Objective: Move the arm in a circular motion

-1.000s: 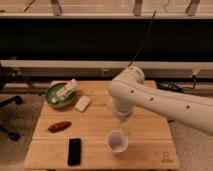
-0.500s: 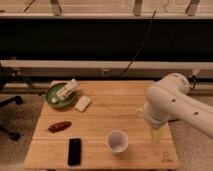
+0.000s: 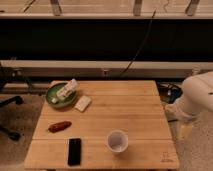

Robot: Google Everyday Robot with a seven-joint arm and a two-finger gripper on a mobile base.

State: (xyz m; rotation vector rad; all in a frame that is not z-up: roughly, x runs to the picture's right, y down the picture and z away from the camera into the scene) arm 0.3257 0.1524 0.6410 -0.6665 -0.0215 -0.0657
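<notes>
The thick white arm [image 3: 198, 96] reaches in from the right edge of the camera view and bends down past the right side of the wooden table [image 3: 130, 107]. Its pale tip, the gripper [image 3: 184, 131], hangs just off the table's right edge, over the floor. It is to the right of a white cup [image 3: 117, 141] and well apart from it. Nothing shows in the gripper.
On the table stand a green bowl [image 3: 54, 99] with a white packet [image 3: 67, 90] in it, a white block [image 3: 83, 103], a red-brown oblong item [image 3: 59, 126] and a black phone [image 3: 74, 151]. An office chair base [image 3: 8, 107] is at the left; a dark wall with rails and a cable runs behind.
The arm has swept from over the middle of the table, above the cup, out to the right and now hangs past the table's right edge. The objects on the table have not moved.
</notes>
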